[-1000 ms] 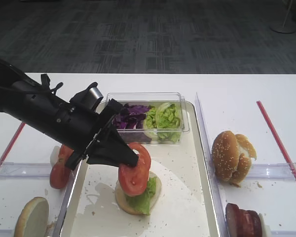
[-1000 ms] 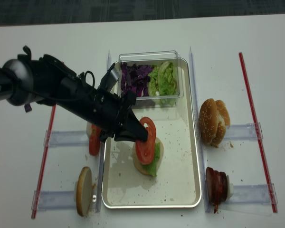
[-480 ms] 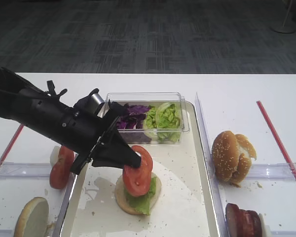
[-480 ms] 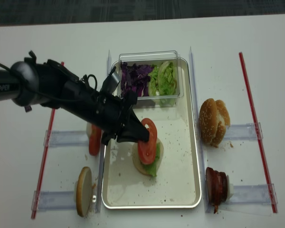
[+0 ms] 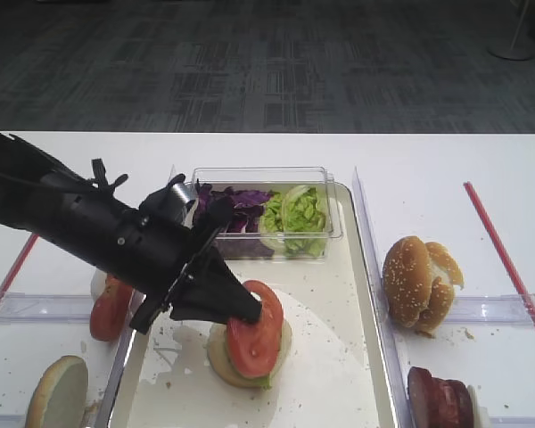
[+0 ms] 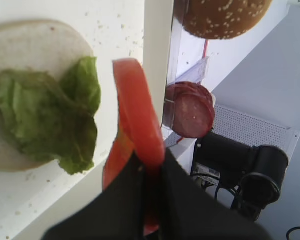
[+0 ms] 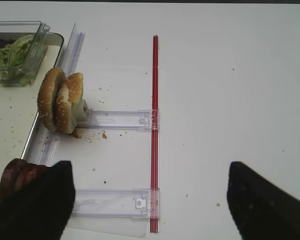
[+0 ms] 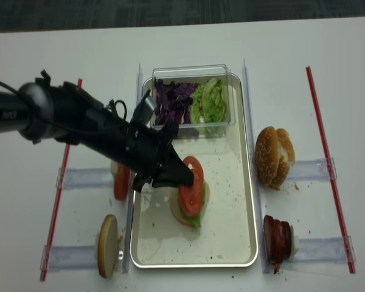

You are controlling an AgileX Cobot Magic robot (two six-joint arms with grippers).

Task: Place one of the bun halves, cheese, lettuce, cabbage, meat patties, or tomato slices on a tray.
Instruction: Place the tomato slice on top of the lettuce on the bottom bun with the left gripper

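One bright red round tomato slice (image 5: 252, 326) sits clenched in the left pincer (image 5: 248, 312), over the lettuce-topped bun half (image 5: 221, 354) at the silvery-rimmed tray's (image 5: 367, 294) centre; I'd lower it flat, then release.

A white table (image 5: 428, 160) stands on dark grey carpet (image 5: 267, 62) (square-tiled) — evenly lit.

Left arm (image 8: 79, 125) lies slantwise across the tray's (image 8: 243, 182) left rim, blocking approach from that side. Clear box (image 8: 191, 97) fills the tray's far end. Stack of bun half (image 8: 198, 201) and lettuce sits mid-tray; bare floor to its right and near side. Right of the tray, bun halves (image 8: 274, 156) and meat patties (image 8: 278, 238) line the rim.
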